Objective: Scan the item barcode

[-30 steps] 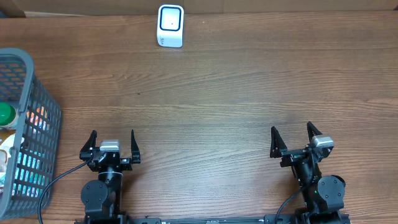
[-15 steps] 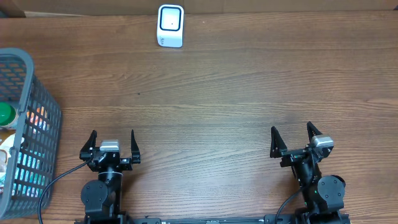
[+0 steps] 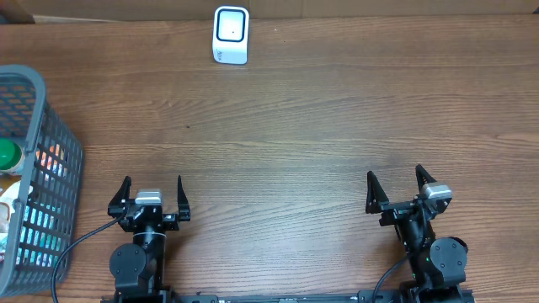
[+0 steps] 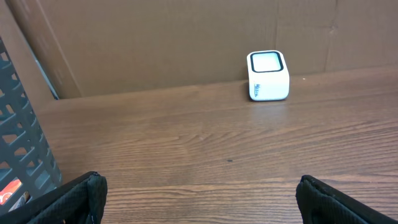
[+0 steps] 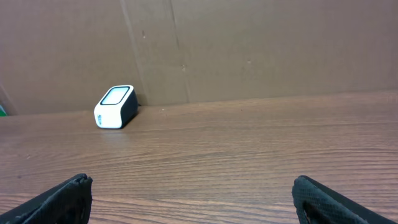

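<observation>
Items [image 3: 10,198] sit piled in the grey mesh basket [image 3: 59,194] at the far left edge of the wooden table [image 3: 295,126], only partly in the overhead view; a round green cap [image 3: 7,154] pokes up among them, and orange and blue packaging shows through the mesh, too hidden for me to tell what any of it is. No barcode can be made out from here. The white scanner [image 3: 231,34] stands at the far side of the table, just in front of the cardboard wall [image 4: 155,37], well apart from the basket and from both arms. The left gripper [image 3: 152,180] rests at the near edge, close to the basket's corner, with its dark fingers [image 4: 81,196] spread wide and nothing between them. The right gripper [image 3: 394,172] sits at the near edge on the other side, its fingers [image 5: 62,199] just as widely parted and holding nothing. Both point across the bare wood toward the far side. A black cable [image 3: 76,244] curves from the left arm's base past the basket.
</observation>
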Available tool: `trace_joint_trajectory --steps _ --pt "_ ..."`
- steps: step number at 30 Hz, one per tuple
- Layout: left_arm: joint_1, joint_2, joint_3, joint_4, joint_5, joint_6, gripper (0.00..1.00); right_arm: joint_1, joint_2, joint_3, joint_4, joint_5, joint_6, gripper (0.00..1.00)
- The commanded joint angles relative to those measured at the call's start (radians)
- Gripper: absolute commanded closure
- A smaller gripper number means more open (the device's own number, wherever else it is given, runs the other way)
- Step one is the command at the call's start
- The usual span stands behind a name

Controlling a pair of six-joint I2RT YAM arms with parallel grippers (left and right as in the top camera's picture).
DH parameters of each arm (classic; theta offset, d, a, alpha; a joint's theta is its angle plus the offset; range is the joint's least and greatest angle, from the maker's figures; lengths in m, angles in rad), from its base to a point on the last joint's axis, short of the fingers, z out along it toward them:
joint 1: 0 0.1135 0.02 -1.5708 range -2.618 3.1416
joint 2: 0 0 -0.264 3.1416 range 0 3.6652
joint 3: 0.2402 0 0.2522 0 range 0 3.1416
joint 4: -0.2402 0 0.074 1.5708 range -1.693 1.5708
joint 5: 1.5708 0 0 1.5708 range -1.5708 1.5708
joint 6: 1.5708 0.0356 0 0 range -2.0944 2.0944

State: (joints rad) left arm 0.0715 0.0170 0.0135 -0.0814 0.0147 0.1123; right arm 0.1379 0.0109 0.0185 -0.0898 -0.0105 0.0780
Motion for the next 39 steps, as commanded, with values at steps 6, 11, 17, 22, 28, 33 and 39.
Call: trace_joint_trajectory --steps 6,11,17,22,28,33,39 --pt "-0.006 -0.012 -0.007 0.003 0.008 0.019 0.0 0.004 -0.008 -0.01 0.006 0.01 0.001 0.0" --pt "-0.006 -0.012 -0.007 0.003 0.008 0.019 0.01 0.004 -0.008 -0.01 0.006 0.01 0.001 0.0" --pt "-0.006 -0.012 -0.007 0.003 0.008 0.019 0.0 0.004 -0.008 -0.01 0.006 0.01 0.001 0.0" --pt "-0.006 -0.012 -0.007 0.003 0.008 0.019 0.0 0.004 -0.008 -0.01 0.006 0.01 0.001 0.0" --pt "-0.006 -0.012 -0.007 0.011 -0.044 0.157 0.0 0.004 -0.008 -0.01 0.006 0.01 0.001 0.0" --pt "-0.006 -0.012 -0.007 0.006 -0.051 0.195 0.0 0.004 -0.008 -0.01 0.006 0.01 0.001 0.0" --pt "-0.006 -0.012 -0.007 0.006 -0.048 0.206 0.0 0.004 -0.008 -0.01 0.006 0.01 0.001 0.0"
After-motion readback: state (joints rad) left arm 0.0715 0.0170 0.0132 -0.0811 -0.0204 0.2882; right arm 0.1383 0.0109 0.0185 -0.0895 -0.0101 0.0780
